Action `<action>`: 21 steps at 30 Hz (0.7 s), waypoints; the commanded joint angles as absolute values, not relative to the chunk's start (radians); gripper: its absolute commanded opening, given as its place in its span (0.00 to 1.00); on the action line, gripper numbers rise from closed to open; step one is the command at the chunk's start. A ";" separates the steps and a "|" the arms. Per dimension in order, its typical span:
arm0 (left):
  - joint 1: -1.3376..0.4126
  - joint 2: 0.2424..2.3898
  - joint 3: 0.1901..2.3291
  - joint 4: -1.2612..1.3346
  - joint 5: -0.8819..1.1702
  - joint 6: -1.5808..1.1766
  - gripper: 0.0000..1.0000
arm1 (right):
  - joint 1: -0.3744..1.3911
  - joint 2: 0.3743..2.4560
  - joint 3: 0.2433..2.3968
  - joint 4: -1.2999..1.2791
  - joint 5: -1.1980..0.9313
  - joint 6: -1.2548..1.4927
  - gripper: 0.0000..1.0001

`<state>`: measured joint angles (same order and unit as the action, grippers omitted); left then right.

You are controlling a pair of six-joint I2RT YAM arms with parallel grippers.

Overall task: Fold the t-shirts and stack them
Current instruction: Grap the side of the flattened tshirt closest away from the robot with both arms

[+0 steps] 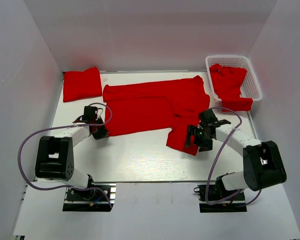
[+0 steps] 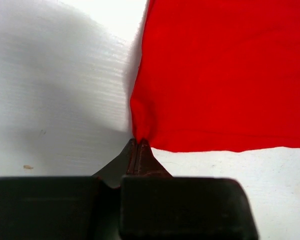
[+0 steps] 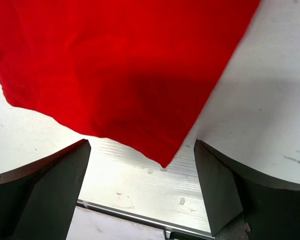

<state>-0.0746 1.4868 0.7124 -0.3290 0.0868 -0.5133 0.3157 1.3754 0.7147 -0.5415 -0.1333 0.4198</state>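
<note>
A red t-shirt (image 1: 150, 106) lies spread across the middle of the table. My left gripper (image 1: 101, 132) is at its near left corner. In the left wrist view the jaws (image 2: 138, 143) are shut and pinch that corner of the red cloth (image 2: 225, 70). My right gripper (image 1: 194, 139) is open at the shirt's near right flap. In the right wrist view the cloth's pointed corner (image 3: 140, 85) hangs between the spread fingers (image 3: 220, 185), which do not touch it. A folded red t-shirt (image 1: 82, 84) lies at the far left.
A white lattice basket (image 1: 252, 82) stands at the far right with more red shirts (image 1: 227, 85) in it, one hanging over its near rim. White walls close in the table (image 1: 140, 157) on three sides. The table's near metal edge (image 3: 140, 215) runs just below my right fingers.
</note>
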 commanded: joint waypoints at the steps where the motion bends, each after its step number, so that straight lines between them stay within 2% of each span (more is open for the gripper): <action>1: -0.080 1.430 0.695 -0.350 0.089 -0.505 0.00 | 0.340 1.399 0.703 -0.492 -0.115 0.426 0.90; 3: -0.080 1.416 0.695 -0.360 0.089 -0.505 0.00 | 0.347 1.414 0.703 -0.474 -0.120 0.428 0.90; 6: -0.080 1.394 0.686 -0.360 0.089 -0.505 0.00 | 0.367 1.468 0.709 -0.457 -0.118 0.436 0.75; 7: -0.080 1.394 0.686 -0.360 0.089 -0.505 0.00 | 0.371 1.471 0.710 -0.460 -0.107 0.443 0.61; 10: -0.069 1.385 0.686 -0.351 0.080 -0.505 0.00 | 0.382 1.482 0.709 -0.460 -0.089 0.454 0.32; 11: -0.069 1.385 0.686 -0.351 0.080 -0.505 0.00 | 0.385 1.480 0.709 -0.466 -0.078 0.462 0.14; 13: -0.069 1.385 0.686 -0.351 0.089 -0.505 0.00 | 0.388 1.451 0.707 -0.483 -0.075 0.468 0.00; 16: -0.069 1.373 0.677 -0.376 0.089 -0.514 0.00 | 0.397 1.393 0.698 -0.552 -0.046 0.495 0.00; 19: -0.069 1.315 0.666 -0.437 0.089 -0.537 0.00 | 0.402 1.191 0.689 -0.673 -0.081 0.511 0.00; 21: -0.069 1.295 0.675 -0.489 0.077 -0.546 0.00 | 0.403 1.135 0.701 -0.780 -0.127 0.534 0.00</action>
<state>-0.0734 1.3556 0.6773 -0.4053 0.0864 -0.5243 0.3954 1.2407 0.6888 -0.6018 -0.0856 0.4953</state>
